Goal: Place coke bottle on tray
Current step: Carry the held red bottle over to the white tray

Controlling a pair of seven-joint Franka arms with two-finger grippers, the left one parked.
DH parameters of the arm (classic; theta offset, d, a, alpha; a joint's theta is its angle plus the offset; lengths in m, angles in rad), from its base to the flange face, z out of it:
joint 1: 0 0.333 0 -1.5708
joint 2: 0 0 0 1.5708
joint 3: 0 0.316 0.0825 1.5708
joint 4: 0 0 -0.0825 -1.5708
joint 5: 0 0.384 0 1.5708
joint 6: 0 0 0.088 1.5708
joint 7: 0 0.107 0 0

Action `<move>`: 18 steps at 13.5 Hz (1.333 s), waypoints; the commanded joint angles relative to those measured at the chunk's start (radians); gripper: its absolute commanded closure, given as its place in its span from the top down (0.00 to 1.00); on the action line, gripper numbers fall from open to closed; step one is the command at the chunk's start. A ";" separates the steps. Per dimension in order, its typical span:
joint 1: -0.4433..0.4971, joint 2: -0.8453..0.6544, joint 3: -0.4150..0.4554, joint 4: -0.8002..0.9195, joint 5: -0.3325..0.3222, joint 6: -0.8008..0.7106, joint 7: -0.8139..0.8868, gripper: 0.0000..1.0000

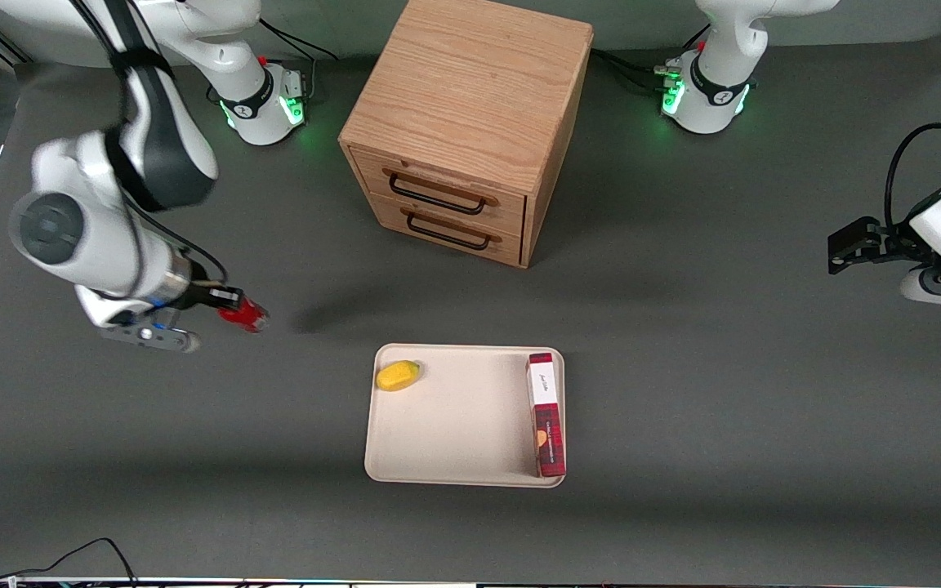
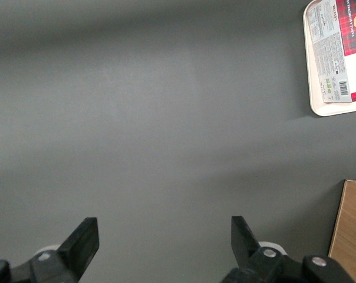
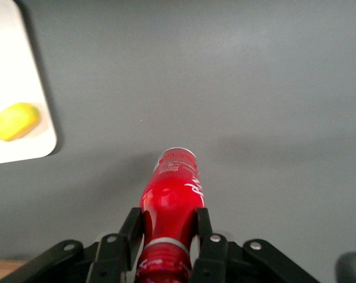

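1. Small red coke bottle with clear base (image 1: pixel 247 315): centre-left of the front frame, held over the grey tabletop (image 1: pixel 683 367), apparently clear of it, toward the working arm's end. Long axis roughly horizontal, base pointing away from the wrist toward the tray.
2. Right arm's gripper (image 3: pixel 168 233): black fingers (image 3: pixel 131 231) pinch the bottle (image 3: pixel 171 203) from both sides near its neck end; the body projects forward past the fingertips.
3. Flat cream rectangular tray with rounded corners (image 1: pixel 462 425): lower centre of the front frame, well apart from the bottle. The coming move turns on this sideways gap; the bottle's base leads.
4. Yellow fruit (image 1: pixel 398 375): in the tray corner nearest the bottle.
5. Long dark red box with white panel (image 1: pixel 546 412): along the tray edge toward the parked arm. The middle is bare and seems best for landing.
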 commanded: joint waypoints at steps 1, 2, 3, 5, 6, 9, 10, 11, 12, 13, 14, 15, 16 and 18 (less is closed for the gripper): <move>0.004 0.060 0.002 0.317 0.057 -0.249 -0.036 0.00; 0.005 0.103 0.004 0.428 0.094 -0.322 -0.028 0.00; 0.008 0.155 0.007 0.536 0.111 -0.382 0.003 0.00; 0.060 0.285 0.040 0.742 0.111 -0.427 0.157 0.00; 0.086 0.374 0.057 0.827 0.111 -0.421 0.263 0.00; 0.157 0.548 0.070 0.944 0.107 -0.264 0.516 0.00; 0.168 0.589 0.070 0.944 0.105 -0.195 0.570 0.00; 0.177 0.636 0.070 0.944 0.105 -0.121 0.630 0.00; 0.191 0.682 0.070 0.943 0.096 -0.058 0.674 0.00; 0.200 0.724 0.070 0.944 0.070 -0.011 0.704 0.00; 0.201 0.759 0.071 0.943 0.047 0.031 0.728 0.00; 0.211 0.790 0.070 0.943 0.032 0.072 0.745 0.00; 0.214 0.819 0.070 0.943 0.020 0.114 0.764 0.00; 0.224 0.856 0.070 0.941 -0.020 0.158 0.793 0.00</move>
